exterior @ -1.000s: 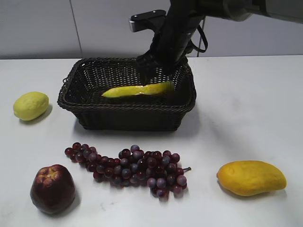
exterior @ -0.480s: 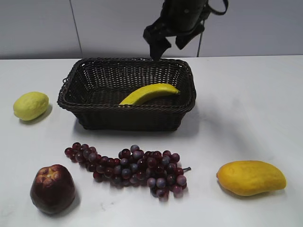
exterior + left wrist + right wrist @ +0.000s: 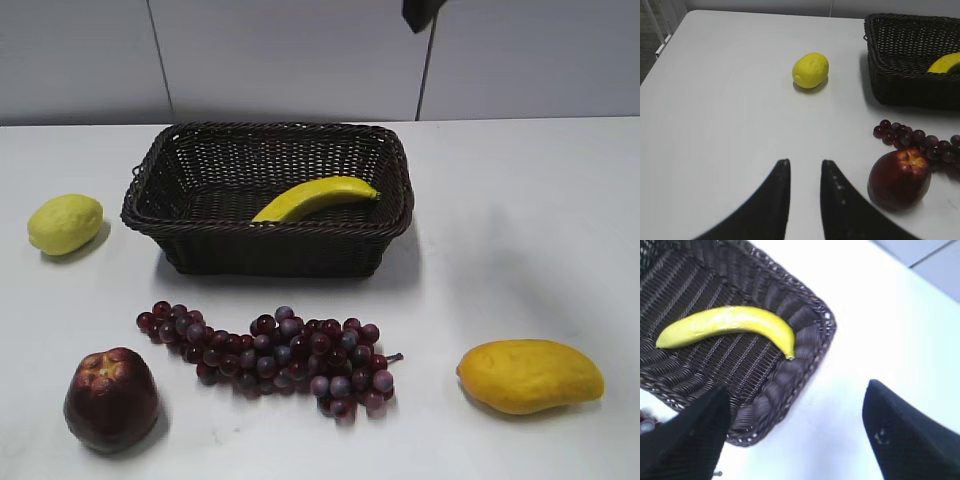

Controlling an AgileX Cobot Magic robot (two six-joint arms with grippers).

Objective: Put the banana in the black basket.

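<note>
The banana [image 3: 315, 197], yellow and curved, lies loose inside the black basket [image 3: 270, 240], leaning toward its right side. In the right wrist view the banana [image 3: 730, 322] rests on the basket's woven floor [image 3: 700, 285]. My right gripper [image 3: 797, 385] is wide open and empty, high above the basket's corner; only a dark bit of it [image 3: 420, 12] shows at the top of the exterior view. My left gripper [image 3: 804, 162] is empty with its jaws a little apart, over bare table well left of the basket [image 3: 905, 90], where the banana's end [image 3: 946, 63] peeks out.
A lemon [image 3: 65, 222] lies left of the basket. Purple grapes [image 3: 270, 355] and a dark red apple [image 3: 111, 398] lie in front of it, and a mango [image 3: 530, 375] at the front right. The apple [image 3: 899, 179] sits just right of my left gripper.
My right gripper let go of the banana and rose up and to the side, almost out of the exterior view. The banana settled in the basket, tilted against its right side.
</note>
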